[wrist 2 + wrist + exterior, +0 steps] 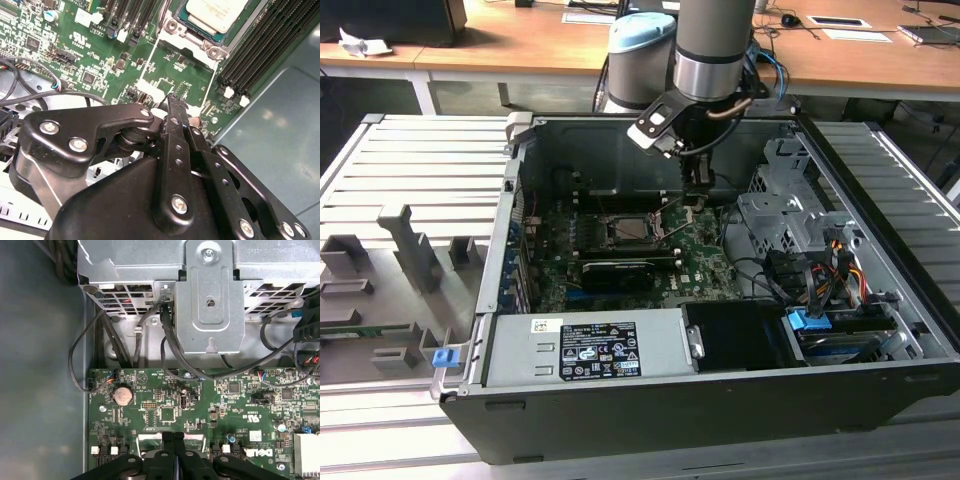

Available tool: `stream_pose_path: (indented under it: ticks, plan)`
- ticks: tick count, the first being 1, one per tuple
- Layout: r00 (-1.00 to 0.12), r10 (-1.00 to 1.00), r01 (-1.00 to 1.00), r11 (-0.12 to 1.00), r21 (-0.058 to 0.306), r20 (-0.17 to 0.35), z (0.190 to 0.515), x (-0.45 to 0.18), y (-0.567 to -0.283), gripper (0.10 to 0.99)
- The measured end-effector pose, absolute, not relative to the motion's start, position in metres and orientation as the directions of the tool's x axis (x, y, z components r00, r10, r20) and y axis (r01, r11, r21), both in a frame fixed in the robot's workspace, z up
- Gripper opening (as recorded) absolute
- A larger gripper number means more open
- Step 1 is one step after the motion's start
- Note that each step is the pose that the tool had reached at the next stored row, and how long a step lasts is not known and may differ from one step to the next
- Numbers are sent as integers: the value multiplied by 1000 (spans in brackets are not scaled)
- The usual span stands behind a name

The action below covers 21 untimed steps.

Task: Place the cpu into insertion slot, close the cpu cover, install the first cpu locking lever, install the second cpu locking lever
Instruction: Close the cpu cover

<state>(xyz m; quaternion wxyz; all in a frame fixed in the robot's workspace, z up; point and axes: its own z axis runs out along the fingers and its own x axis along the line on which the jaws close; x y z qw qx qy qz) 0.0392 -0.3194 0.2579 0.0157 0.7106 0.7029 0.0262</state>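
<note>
Seemingly the cpu (pixel 626 229) lies in the insertion slot (pixel 604 231), mid-frame in the exterior view. The gripper (pixel 696 190), clenched on nothing visible, hangs just to its right. Slipping off the thin locking lever (pixel 148 62) could gouge the circuit board (pixel 75 50).

"That pale grey square metal chip (pixel 216 11) in the second wrist view, do you get all of it?"

"No. The picture's edge cuts it off, and the silvery metal frame plate (pixel 175 26) around it too."

"And the black two-fingered gripper (pixel 172 101)?"

"Its linkage covers the green circuit board (pixel 100 50) below. The tips meet, but I can't tell whether anything thin sits between them."

"The exterior view?"

"The square silver-rimmed socket (pixel 625 230) is too small there to tell what lies in it."
</note>
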Motion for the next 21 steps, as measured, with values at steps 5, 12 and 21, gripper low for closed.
stream_pose_path:
  ticks: [5,12,21]
  plan:
    - [10,1000,998,-11,59,15,258,42,-319,106]
    - [11,1000,998,-11,54,15,257,51,-319,106]
    - [8,1000,999,-9,51,15,245,64,-319,106]
